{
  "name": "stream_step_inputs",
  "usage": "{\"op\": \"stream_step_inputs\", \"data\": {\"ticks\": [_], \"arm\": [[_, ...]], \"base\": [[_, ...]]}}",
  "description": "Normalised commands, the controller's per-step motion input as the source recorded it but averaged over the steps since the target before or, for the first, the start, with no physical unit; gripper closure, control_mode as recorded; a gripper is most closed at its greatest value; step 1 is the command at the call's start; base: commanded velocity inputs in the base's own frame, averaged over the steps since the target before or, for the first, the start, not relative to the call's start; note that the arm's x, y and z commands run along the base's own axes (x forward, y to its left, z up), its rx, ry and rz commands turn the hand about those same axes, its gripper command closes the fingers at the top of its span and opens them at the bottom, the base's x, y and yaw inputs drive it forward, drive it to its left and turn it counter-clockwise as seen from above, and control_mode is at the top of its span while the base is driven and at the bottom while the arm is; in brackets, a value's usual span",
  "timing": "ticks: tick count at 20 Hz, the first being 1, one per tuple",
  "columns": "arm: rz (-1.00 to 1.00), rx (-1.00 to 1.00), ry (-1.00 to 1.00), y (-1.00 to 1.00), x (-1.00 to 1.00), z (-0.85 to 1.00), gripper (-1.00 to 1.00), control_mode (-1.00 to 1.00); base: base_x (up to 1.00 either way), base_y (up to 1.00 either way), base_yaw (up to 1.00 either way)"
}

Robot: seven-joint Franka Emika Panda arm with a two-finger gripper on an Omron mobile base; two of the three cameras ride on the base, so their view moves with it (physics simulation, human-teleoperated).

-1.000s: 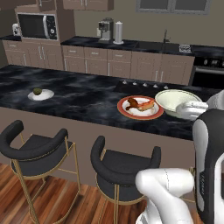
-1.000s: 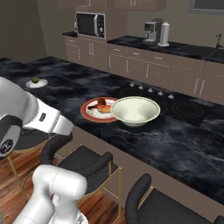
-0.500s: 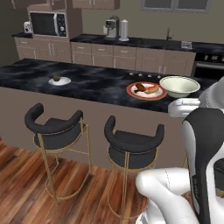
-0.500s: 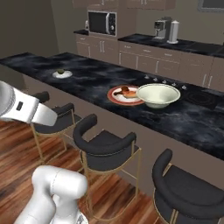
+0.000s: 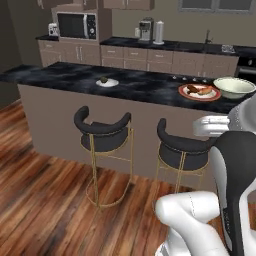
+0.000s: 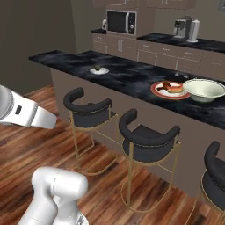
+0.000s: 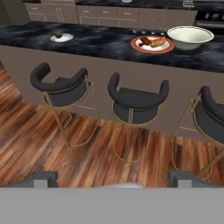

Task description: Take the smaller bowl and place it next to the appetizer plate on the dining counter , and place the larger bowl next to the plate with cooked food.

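The larger bowl (image 5: 234, 86) (image 6: 203, 89) (image 7: 190, 36), cream and flared, stands on the dining counter (image 5: 60, 72) (image 6: 66, 59) (image 7: 100, 43) right beside the plate with cooked food (image 5: 199, 91) (image 6: 170, 88) (image 7: 152, 43). Farther left on the same black stone lies the appetizer plate (image 5: 107, 82) (image 6: 99, 70) (image 7: 61, 37) with its dark morsel. The smaller bowl is out of view. My gripper (image 7: 116, 181) hangs well back from the counter, over the wooden floor. Its fingertips (image 7: 43, 178) stand wide apart, open, with nothing between them.
Black bar stools with gold legs (image 5: 102, 132) (image 6: 147, 138) (image 7: 138, 98) line the near side of the counter. Behind it runs a back counter with a microwave (image 5: 76, 25) (image 6: 121, 21) and a coffee machine (image 5: 146, 29). Wooden floor (image 5: 45, 200) spreads in front.
The whole picture has shifted: the base has backed away from the counter, so the stools and floor have come into view. The plates and bowl have not moved; the gripper stays open.
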Motion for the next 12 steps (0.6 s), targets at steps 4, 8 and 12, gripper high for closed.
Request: {"op": "stream_step_inputs", "data": {"ticks": [4,8,12], "arm": [[0.00,0.00,0.00,0.00,0.00,0.00,-1.00,1.00],[0.00,0.00,0.00,0.00,0.00,0.00,-1.00,1.00],[0.00,0.00,0.00,0.00,0.00,0.00,-1.00,1.00]], "base": [[0.14,1.00,0.00],[0.48,1.00,0.00],[0.61,1.00,-0.09]]}}
